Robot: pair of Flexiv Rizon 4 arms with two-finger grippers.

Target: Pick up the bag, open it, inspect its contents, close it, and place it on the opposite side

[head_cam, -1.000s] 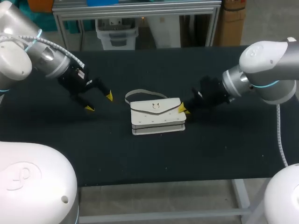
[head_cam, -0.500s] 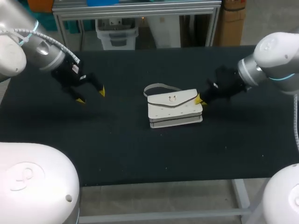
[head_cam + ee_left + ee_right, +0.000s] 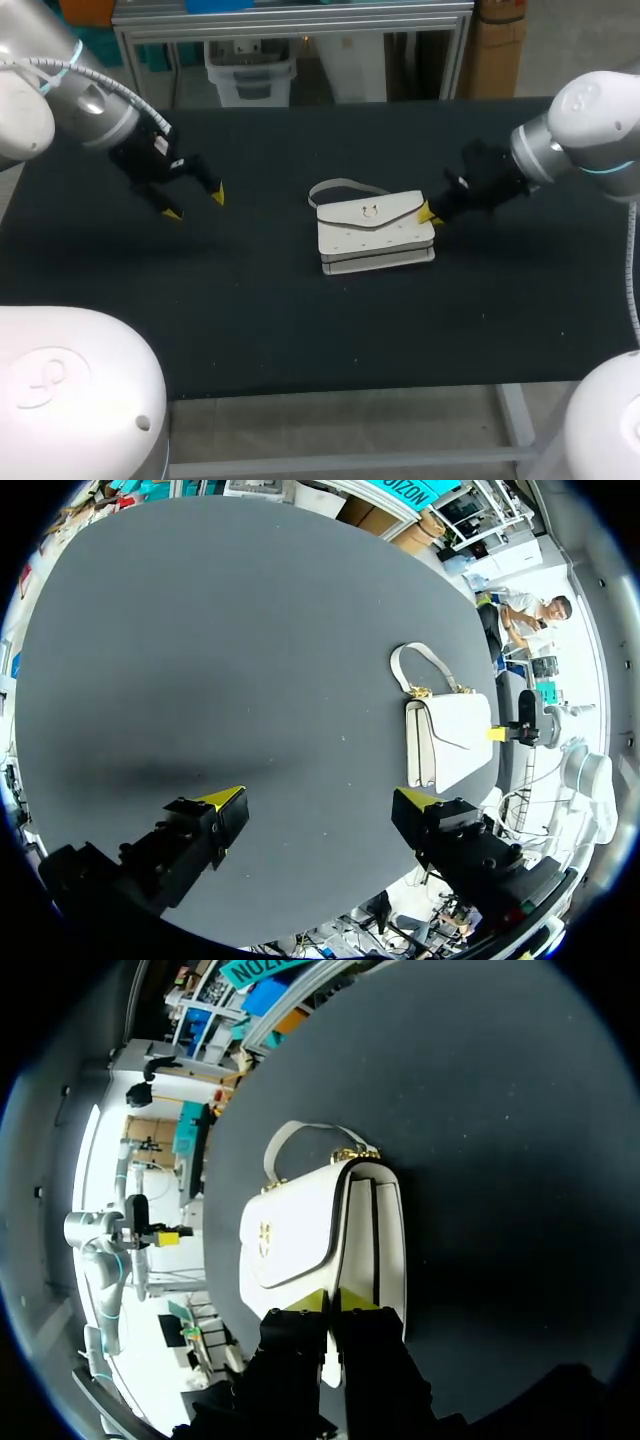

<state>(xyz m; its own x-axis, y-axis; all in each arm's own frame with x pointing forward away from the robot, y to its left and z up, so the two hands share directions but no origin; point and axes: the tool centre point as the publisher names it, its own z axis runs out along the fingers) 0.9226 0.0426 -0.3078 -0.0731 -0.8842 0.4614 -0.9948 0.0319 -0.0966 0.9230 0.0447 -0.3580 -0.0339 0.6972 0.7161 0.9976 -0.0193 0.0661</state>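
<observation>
A white handbag (image 3: 375,232) with a gold clasp lies flat on the black table (image 3: 300,330), right of the middle, its flap closed and its strap (image 3: 335,187) curling off its far left corner. My right gripper (image 3: 427,213) is at the bag's right end. In the right wrist view the bag (image 3: 300,1235) lies just ahead of the right gripper (image 3: 333,1301), whose yellow tips are pinched on its near edge. My left gripper (image 3: 195,204) hangs open over bare table far to the left. In the left wrist view the left gripper (image 3: 320,798) holds nothing, with the bag (image 3: 455,735) well ahead.
Bare black tabletop spreads to the left of the bag and towards the front edge (image 3: 330,392). Nothing else lies on the table.
Over the last second the bag slid to the right with my right gripper shut on its end. My left gripper drew back to the left. Little moved in the last half second.
</observation>
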